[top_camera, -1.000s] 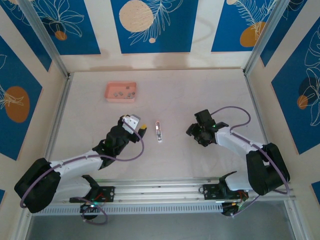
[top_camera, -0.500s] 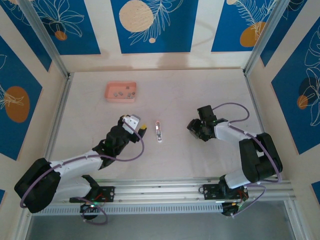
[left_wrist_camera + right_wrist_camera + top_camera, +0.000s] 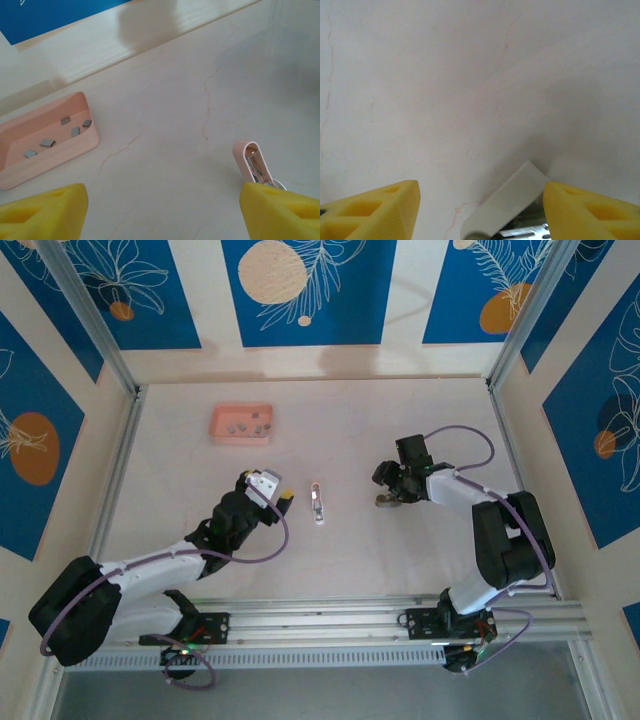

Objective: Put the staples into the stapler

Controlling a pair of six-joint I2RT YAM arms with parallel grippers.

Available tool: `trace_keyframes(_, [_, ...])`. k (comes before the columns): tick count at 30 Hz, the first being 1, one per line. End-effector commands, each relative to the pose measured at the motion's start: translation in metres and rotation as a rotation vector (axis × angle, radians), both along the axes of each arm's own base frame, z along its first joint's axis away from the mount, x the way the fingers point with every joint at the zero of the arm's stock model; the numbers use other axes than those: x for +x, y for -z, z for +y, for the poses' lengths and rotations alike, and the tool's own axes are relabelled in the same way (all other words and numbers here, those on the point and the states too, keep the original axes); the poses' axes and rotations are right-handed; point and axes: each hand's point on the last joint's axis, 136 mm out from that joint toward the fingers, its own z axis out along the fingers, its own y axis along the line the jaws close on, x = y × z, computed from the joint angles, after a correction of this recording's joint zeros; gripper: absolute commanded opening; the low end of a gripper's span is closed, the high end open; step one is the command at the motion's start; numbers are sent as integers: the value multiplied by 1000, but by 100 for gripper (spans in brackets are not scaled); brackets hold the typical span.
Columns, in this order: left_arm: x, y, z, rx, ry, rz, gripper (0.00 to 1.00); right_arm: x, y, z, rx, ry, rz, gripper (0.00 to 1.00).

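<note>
Top view: the stapler [image 3: 317,503] lies open between the left gripper [image 3: 283,504] and the right gripper [image 3: 386,496]. The staples [image 3: 245,424] sit in the pink tray [image 3: 215,425], well beyond the stapler's far left.

Left wrist: the jaws are spread and empty, and the staples are unpicked.

Right wrist: the jaws are parted beside a pale flat piece [image 3: 507,200], unclamped.

Loading looks unstarted.

the right end effector [image 3: 481,212] holds its yellow fingers [image 3: 375,210] wide apart above the pale desk [image 3: 470,75]; a whitish flat bar [image 3: 507,197] lies tilted between them.
</note>
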Motion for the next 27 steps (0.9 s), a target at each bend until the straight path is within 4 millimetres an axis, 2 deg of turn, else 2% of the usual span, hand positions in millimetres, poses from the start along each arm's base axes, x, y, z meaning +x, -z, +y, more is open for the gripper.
trace_keyframes(1, [5,-19,-3,-21,-7,-50,79,-16,-18,-10,-57,9,5,67])
trace_keyframes(3, [5,-19,-4,-22,-6,-48,79,-29,-21,-13,-76,26,22,67])
trace_keyframes(6, [5,-17,-5,-19,1,-42,79,-48,-17,-6,-62,25,65,67])
trace_keyframes(11, [5,-15,-8,-26,9,-36,79,-64,3,10,-26,19,131,67])
trace_keyframes(17, [5,-16,-6,-23,4,-36,79,-57,12,17,-36,2,147,67])
trace_keyframes(27, [4,-18,-2,-13,-10,-46,79,-13,13,7,-109,-38,80,65])
